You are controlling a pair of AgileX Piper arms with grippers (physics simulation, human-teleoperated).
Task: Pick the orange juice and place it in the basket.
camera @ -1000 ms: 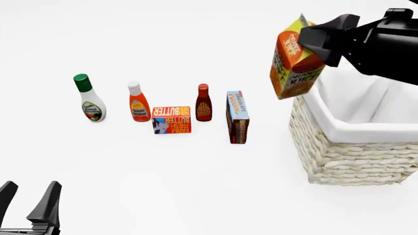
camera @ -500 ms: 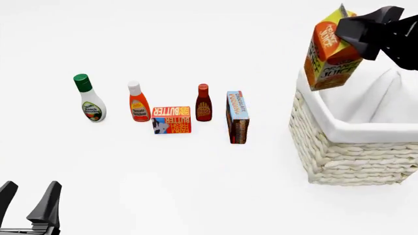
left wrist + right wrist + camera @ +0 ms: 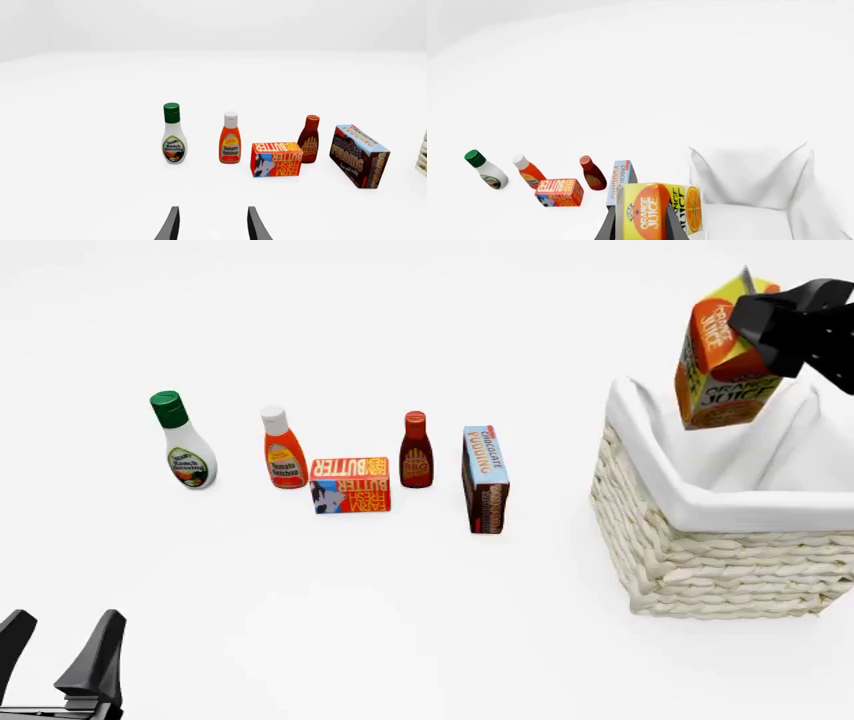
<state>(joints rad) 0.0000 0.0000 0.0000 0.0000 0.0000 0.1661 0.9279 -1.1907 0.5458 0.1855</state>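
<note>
White cloth folds over the rim of the basket (image 3: 694, 508), and that soft lining is where we see the first risk: the orange juice (image 3: 722, 362) hangs tilted in the air over the basket's left part, above its rim, and if we lower it without carrying it further right, its bottom corner may catch the cloth edge or the wicker wall and tip outward onto the table (image 3: 400, 620). The right gripper (image 3: 777, 320) clamps the carton near its gabled top, with the fingers pressing on its sides in the right wrist view, so we hold it high and the body can swing; a loose grip or a sudden stop could let it slip or rotate before we are over the middle. Because the carton leans, we judge that releasing it from this height would let it tumble and perhaps bounce against the lining, landing on its side. The left gripper (image 3: 60, 660) rests at the near left with its fingers parted and nothing between them, well apart from the action, so we expect no clash there. The ranch bottle (image 3: 183, 440), ketchup (image 3: 282, 449), butter box (image 3: 350, 483), BBQ bottle (image 3: 416, 450) and pudding box (image 3: 485, 479) stand far to the left of the basket, and only a carton falling off the left rim could reach them.
</note>
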